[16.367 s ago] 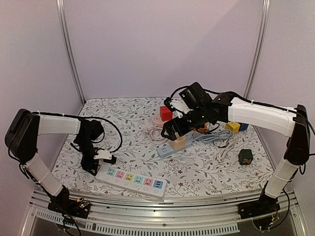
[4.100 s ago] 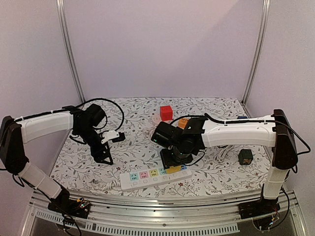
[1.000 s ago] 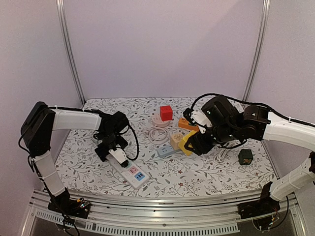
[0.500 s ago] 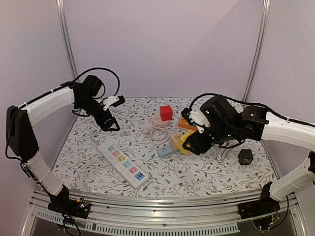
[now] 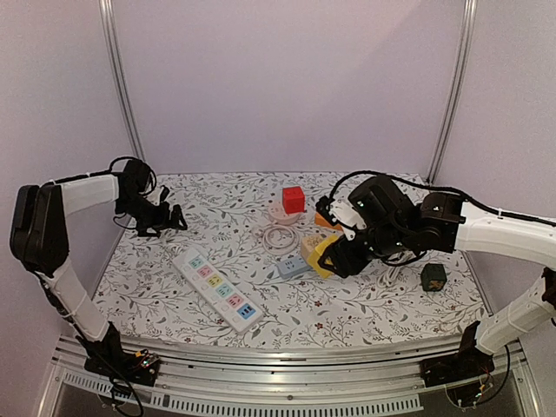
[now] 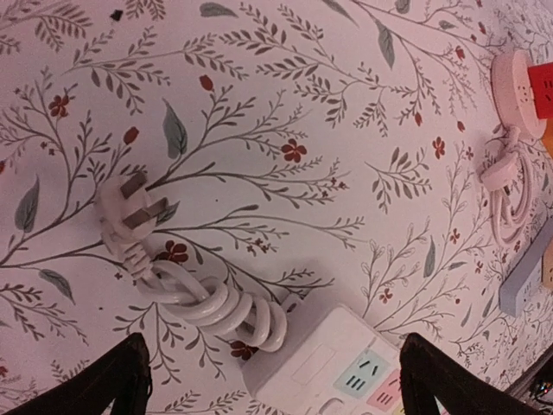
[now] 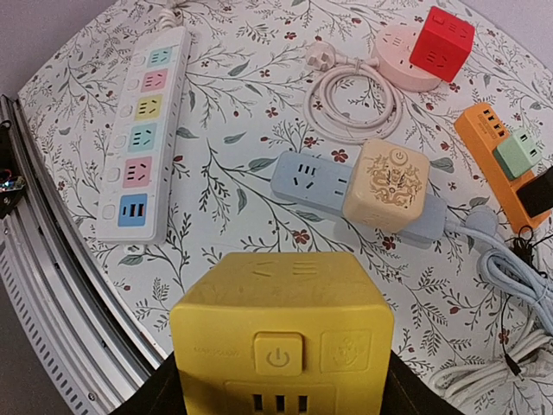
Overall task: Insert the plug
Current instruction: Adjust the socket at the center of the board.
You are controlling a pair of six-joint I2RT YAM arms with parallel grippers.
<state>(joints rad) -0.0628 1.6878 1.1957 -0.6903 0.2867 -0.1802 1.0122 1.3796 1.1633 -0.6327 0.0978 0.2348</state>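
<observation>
My right gripper [image 7: 281, 385] is shut on a yellow cube plug [image 7: 281, 333] with a power button, held above the table right of centre [image 5: 324, 254]. Its prongs are hidden. A long white power strip [image 5: 217, 288] with coloured sockets lies diagonally at the front left [image 7: 143, 130]. My left gripper [image 5: 165, 221] stands open at the far left of the table, with nothing between its fingers. In the left wrist view the strip's end [image 6: 337, 367], its coiled cord [image 6: 216, 307] and its white plug [image 6: 125, 216] lie below the left gripper [image 6: 276, 380].
A blue power strip [image 7: 311, 181] carries a beige cube [image 7: 396, 183]. Behind it are a pink round socket [image 7: 402, 56] with a looped cord, a red cube [image 5: 293, 199] and an orange strip [image 7: 497, 147] with a green adapter [image 7: 518, 149]. A dark cube [image 5: 433, 276] sits at the right.
My left arm left the white strip's end, rose toward the back left, then moved towards the table's far left edge. The right arm has picked up the yellow cube from the back right and brought it beside the beige cube.
</observation>
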